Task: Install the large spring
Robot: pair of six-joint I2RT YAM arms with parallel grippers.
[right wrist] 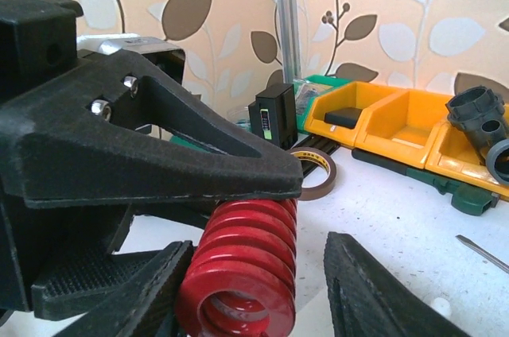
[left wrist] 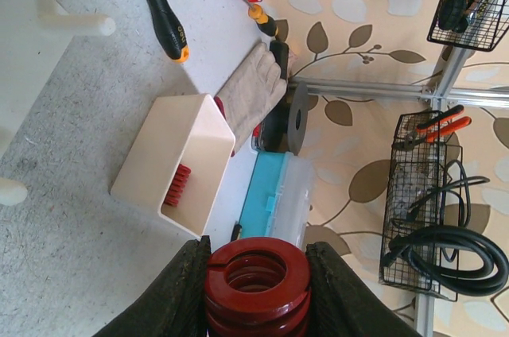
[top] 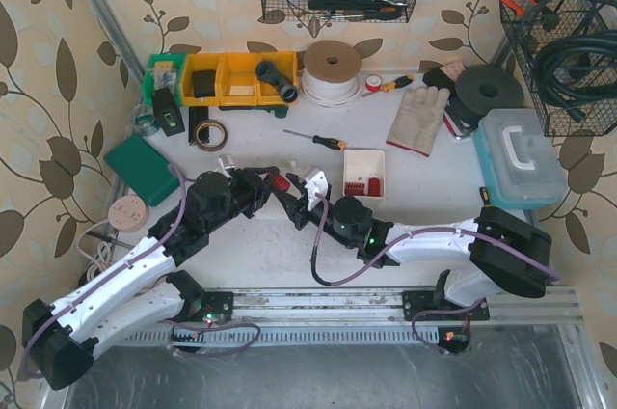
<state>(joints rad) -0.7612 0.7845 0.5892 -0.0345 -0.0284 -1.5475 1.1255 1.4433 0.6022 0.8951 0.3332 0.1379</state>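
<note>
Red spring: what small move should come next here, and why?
Probably close the right tool onto the red spring. The left tool is shut on the spring, and the spring's free end lies between the right tool's fingers, with a gap showing on one side. Gripping it there looks like the natural handover.

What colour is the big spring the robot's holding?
Red. The large spring shows best in the left wrist view.

Yellow bins (top: 239, 78) stand beside a cord spool (top: 331, 71); a work glove (top: 421, 118) lies near a blue case (top: 519, 158).
</note>
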